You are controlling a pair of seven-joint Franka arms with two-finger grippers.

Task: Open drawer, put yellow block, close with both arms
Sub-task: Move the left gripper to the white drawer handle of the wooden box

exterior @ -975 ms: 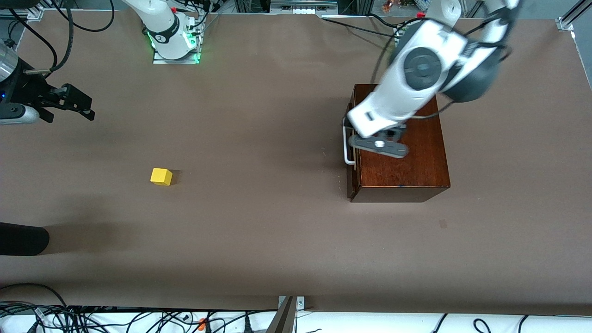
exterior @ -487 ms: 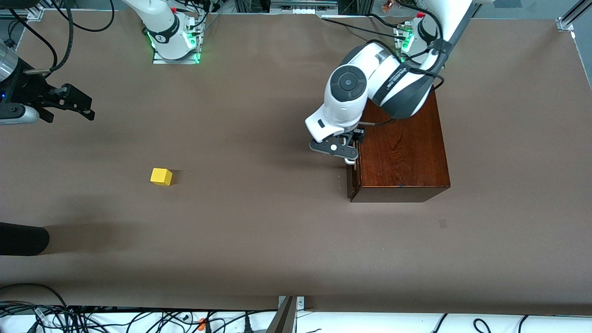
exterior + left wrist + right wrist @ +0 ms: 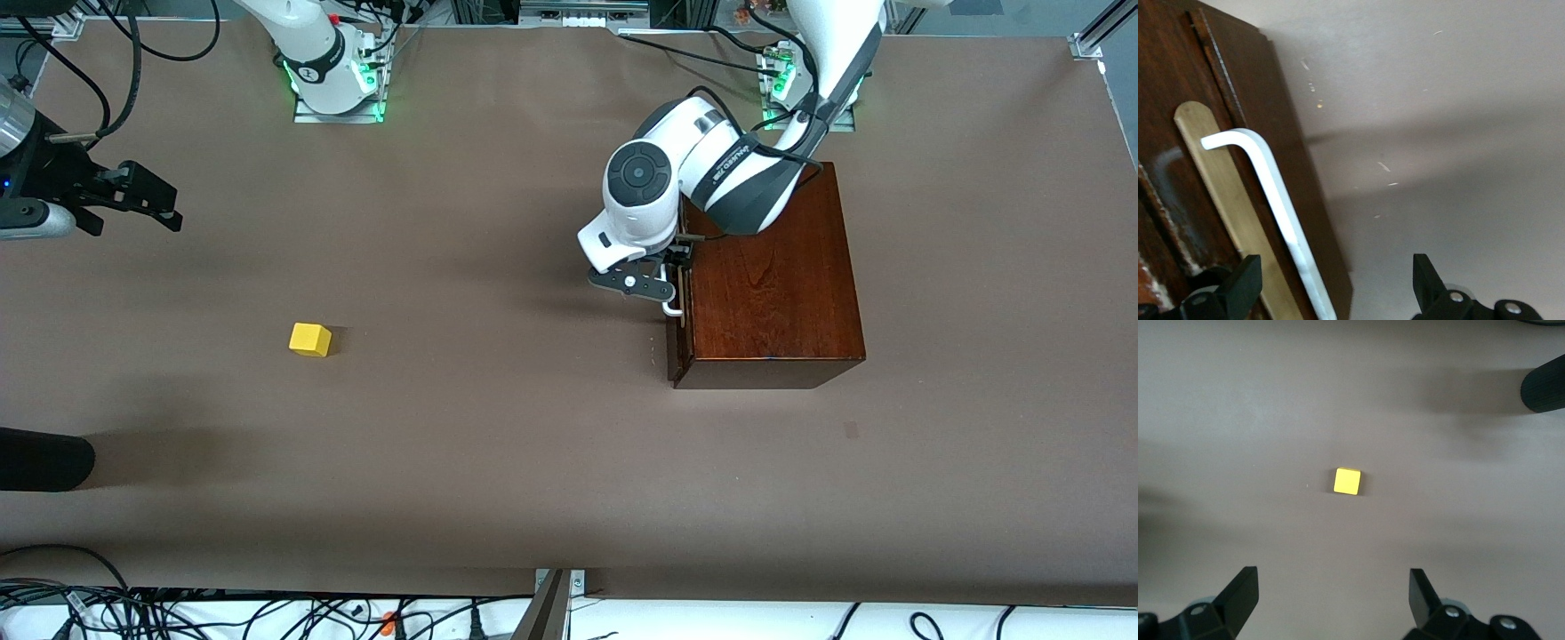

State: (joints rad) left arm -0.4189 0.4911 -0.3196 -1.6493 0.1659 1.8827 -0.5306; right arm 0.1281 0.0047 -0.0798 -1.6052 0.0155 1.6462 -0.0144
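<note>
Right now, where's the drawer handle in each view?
Front view: white handle on the box's front, mostly hidden under the left gripper.
Left wrist view: white bar between the open fingers.
Right wrist view: not in it.
Shared landmark: dark wooden box.

Left hand [image 3: 669, 286] at drawer handle [image 3: 673, 309] — yellow block [image 3: 309, 340] apart.

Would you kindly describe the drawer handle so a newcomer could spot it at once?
Find the dark wooden box toward the left arm's end of the table. On its front, at the open left gripper, is the handle: a white U-shaped bar, beside a pale wooden strip.
</note>
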